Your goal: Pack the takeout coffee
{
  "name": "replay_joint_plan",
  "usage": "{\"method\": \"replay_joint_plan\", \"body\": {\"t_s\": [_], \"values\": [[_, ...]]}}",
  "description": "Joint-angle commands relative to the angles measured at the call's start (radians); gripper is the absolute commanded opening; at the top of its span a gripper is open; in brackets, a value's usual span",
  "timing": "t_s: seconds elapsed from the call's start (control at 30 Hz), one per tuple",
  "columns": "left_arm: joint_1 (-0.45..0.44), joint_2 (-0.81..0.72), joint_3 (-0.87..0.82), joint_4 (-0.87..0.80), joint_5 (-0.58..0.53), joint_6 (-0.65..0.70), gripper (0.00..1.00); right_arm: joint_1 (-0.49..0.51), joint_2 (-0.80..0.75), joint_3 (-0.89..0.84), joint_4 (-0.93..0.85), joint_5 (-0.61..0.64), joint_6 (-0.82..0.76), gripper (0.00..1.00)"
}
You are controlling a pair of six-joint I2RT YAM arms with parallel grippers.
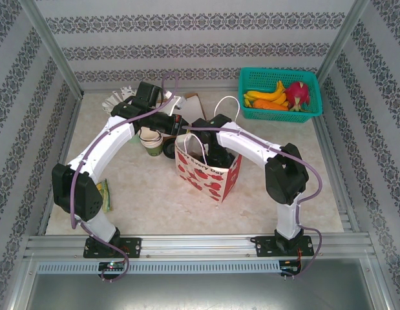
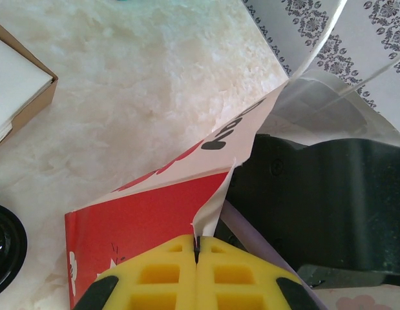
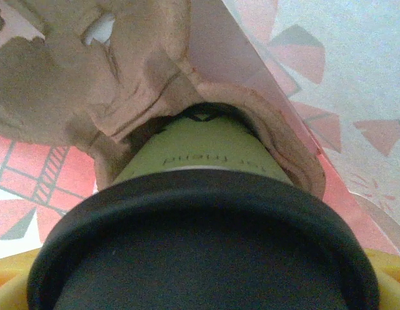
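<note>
As wrist shows, coffee [image 3: 200,245] in bag [image 3: 361,84]

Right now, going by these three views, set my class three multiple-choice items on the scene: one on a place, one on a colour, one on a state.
1. Where is the takeout coffee?
A) on the bare tabletop
B) inside the paper bag
C) on a shelf

2. What colour is the fruit basket?
A) teal
B) red
C) white

3. How is the left hand?
A) wide open above the table
B) shut on the bag's rim
C) shut on a banana

Answers:
1 B: the cup sits in a brown pulp holder, with the bag's red-printed walls around it.
2 A: its mesh walls are teal.
3 B: its yellow fingers meet on the bag's paper edge.
</note>
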Motion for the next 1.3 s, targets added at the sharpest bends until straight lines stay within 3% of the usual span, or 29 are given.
{"method": "replay_joint_plan", "body": {"t_s": [0.0, 0.33, 1.27], "values": [[-0.018, -0.019, 0.01, -0.029, 0.024, 0.032, 0.0, -0.002, -0.027, -0.006, 0.069, 0.033, 0.013, 0.93], [-0.019, -0.019, 0.011, -0.03, 0.029, 0.029, 0.0, 0.012, -0.057, -0.003, 0.079, 0.07, 0.008, 0.98], [-0.019, -0.021, 0.006, -0.038, 0.019, 0.038, 0.0, 0.019, -0.186, 0.055, 0.053, 0.101, 0.055, 0.98]]}}
